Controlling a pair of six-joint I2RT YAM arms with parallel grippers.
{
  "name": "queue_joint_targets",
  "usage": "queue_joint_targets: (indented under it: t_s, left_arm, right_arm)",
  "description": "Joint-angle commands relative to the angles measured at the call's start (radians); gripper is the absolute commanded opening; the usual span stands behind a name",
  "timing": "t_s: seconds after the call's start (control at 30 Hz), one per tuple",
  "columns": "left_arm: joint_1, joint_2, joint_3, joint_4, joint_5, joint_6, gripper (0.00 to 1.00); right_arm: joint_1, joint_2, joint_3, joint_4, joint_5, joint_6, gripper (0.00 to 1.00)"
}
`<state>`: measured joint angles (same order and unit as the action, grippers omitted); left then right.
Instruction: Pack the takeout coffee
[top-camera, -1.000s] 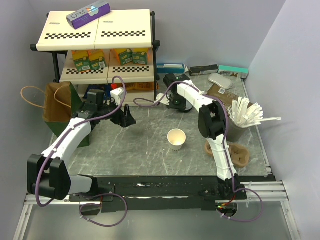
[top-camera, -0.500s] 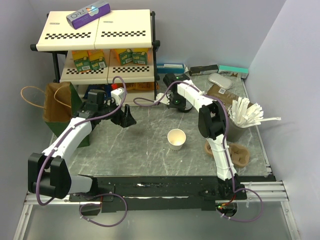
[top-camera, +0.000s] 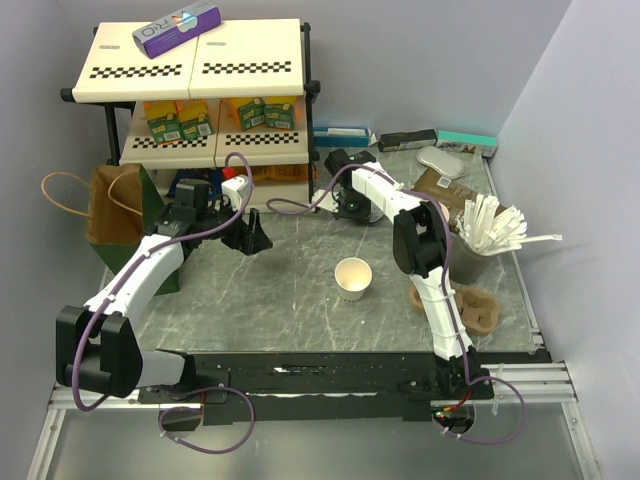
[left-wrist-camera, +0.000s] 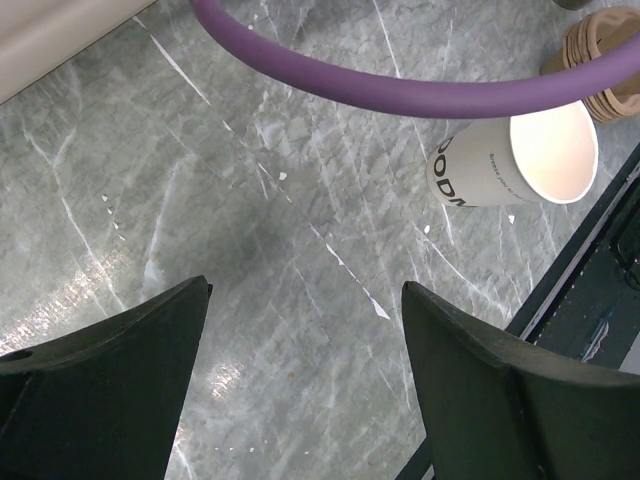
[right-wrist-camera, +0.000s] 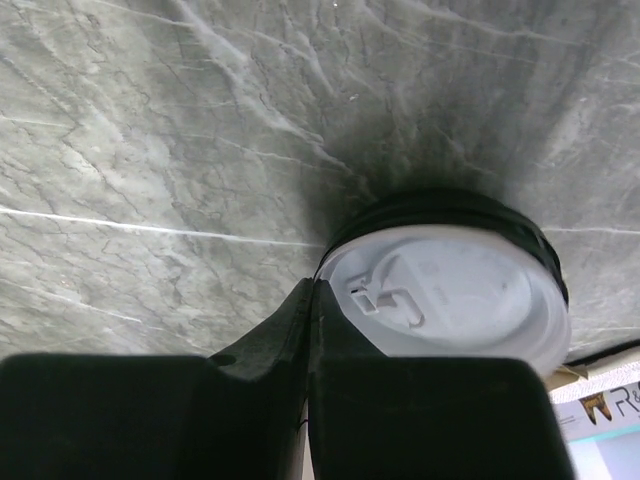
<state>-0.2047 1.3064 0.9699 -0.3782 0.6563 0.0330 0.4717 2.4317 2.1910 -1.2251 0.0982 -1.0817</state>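
1. Grey-green marbled stone makes up the tabletop, with pale veins and a soft glare in the left wrist view.
2. Pale lilac walls close the space in at the back and on both sides.
3. At the back left stands a shelf with a cream top edged in black-and-white checks; a box lies on it.
4. A brown paper bag stands open on the left end of the tabletop, below the shelf.
5. The cup stands upright and open-mouthed near the middle of the tabletop, apart from both hands.
6. Right of the cup lies a brown pulp tray; behind that, white sticks fan out of a tumbler.
7. The left hand hangs over bare stone in front of the shelf, spread wide and holding nothing.
8. The right hand is at the back centre with its fingers pressed together.
9. Their tips meet the edge of a white lid that sits on a black round rim; whether they pinch the lid I cannot tell.
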Motion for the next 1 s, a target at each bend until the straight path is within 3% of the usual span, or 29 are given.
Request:
queue_joint_targets:
  t_s: [0.0,0.97]
  left_arm:
    - [-0.002,-0.004,0.007,0.033,-0.001,-0.004,0.84]
    - [-0.004,0.005,0.018,0.027,-0.004,-0.004,0.84]
  right_arm:
    - [0.007,-0.005,0.042,-0.027,0.020,0.000,0.02]
    - [0.028,-0.175,0.078,-0.087,-0.086,0.086,0.00]
